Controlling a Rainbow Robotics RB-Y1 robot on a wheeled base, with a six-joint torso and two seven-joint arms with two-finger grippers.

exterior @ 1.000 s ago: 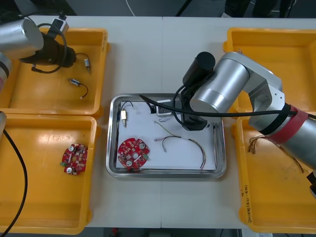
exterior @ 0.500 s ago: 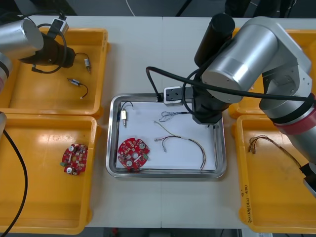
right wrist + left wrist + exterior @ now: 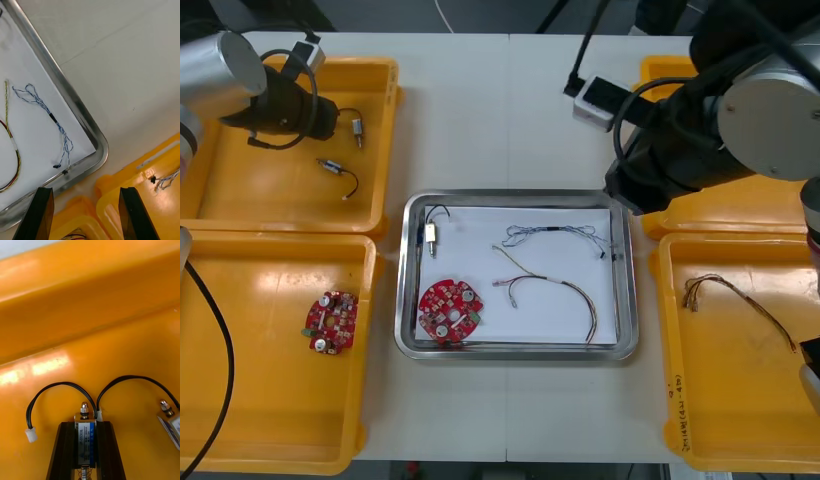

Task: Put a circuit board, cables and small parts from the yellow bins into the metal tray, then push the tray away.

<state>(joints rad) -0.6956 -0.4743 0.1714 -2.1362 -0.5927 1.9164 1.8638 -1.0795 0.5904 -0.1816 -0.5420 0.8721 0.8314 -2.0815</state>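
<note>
The left hand [image 3: 85, 426] sits low in the far-left yellow bin [image 3: 240, 195], its fingers closed across the body of a small metal part [image 3: 85, 416]; the part's black cable [image 3: 56, 389] loops out to a white plug. The step in hand looks like lifting this part out for the metal tray [image 3: 405, 290]. To do it well, rise straight up first. A neighbouring part [image 3: 169, 422] lies just beside the held one, and its own black lead arches over to end close against the fingers, so a sideways drag could snag it. The bin wall [image 3: 90, 315] stands just beyond; sideways travel should wait until part and dangling plug are above the rim.

The right hand [image 3: 85, 193] hovers empty, fingers well apart, over the tray's far right corner and the right-side bins; the tray's left side is open to an approach from the left.

Inside the tray lie a round red circuit board [image 3: 450, 310], a tray part [image 3: 429, 234] with a short black lead, a blue-and-white twisted cable [image 3: 555, 233] and a red and yellow cable [image 3: 552, 287]. The barest white patch lies between the circuit board and the red and yellow cable, near the near rim — a fair landing spot. Beyond the far rim the surface [image 3: 510, 110] is bare, which looks like room enough for the push, though the right arm hangs near the corner.
</note>
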